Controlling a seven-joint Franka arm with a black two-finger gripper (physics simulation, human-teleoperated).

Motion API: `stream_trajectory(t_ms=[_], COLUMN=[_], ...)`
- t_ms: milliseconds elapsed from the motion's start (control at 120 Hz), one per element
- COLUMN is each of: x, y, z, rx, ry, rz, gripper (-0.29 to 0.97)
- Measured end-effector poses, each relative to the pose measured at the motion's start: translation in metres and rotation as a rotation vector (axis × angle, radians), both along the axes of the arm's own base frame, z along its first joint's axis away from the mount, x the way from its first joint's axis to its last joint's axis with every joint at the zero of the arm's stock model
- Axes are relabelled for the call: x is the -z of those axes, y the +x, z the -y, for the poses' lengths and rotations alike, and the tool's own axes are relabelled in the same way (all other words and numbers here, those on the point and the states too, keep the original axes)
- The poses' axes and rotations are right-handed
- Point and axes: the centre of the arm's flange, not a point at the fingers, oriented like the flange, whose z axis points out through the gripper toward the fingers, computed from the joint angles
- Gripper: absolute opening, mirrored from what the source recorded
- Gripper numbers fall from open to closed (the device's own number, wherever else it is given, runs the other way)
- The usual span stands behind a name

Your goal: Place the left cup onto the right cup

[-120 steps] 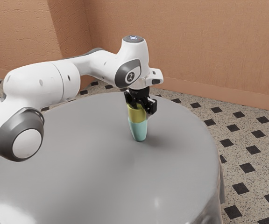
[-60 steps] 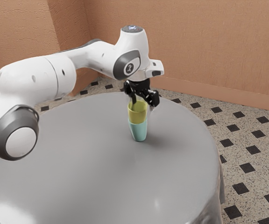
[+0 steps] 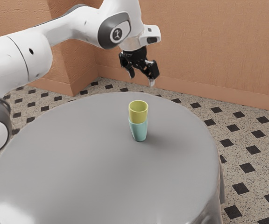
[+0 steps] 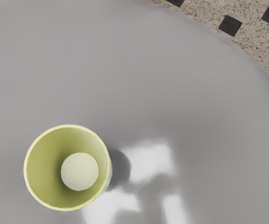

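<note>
On my exterior feed the arm (image 3: 78, 25) comes in from the exterior view's upper left. Its tool (image 3: 142, 76) hangs high above the table (image 3: 92, 177), with open air between it and the cups. The two black fingers stand apart with nothing between them, so the tool grips nothing and touches neither cup. Below it, the yellow-green cup (image 3: 138, 111) sits nested upright in the teal cup (image 3: 138, 131). Its rim and upper body stand out above the teal rim, and the pair forms one straight stack. The stack rests on the grey round table, somewhat toward the far edge, with bare tabletop all around it. A faint shadow lies just beside its base, toward the exterior view's right. Past the table I see the speckled floor (image 3: 251, 140) with its black squares, and the orange wall (image 3: 209, 37) behind the tool. On my wrist feed I look straight down into the yellow-green cup (image 4: 67, 167); its mouth is open and round, and a pale disc of bottom shows inside. Around it the table (image 4: 172, 70) is smooth grey, with bright patches of reflected light close beside the cup. A strip of floor (image 4: 246, 28) shows beyond the table's curved edge.
</note>
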Motion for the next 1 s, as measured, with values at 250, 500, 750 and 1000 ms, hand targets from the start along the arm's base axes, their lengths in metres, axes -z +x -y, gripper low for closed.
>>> stream_trajectory(t_ms=[250, 500, 750, 1000], x=[-0.051, -0.033, -0.026, -0.048], y=[-0.090, -0.138, -0.160, -0.172], z=[0.016, 0.010, 0.017, 0.004], rx=[0.063, 0.080, 0.137, 0.169], ry=[0.014, 0.043, 0.055, 0.075], rz=[-0.036, -0.129, -0.164, -0.155], gripper=[0.66, 0.66, 0.66, 0.66])
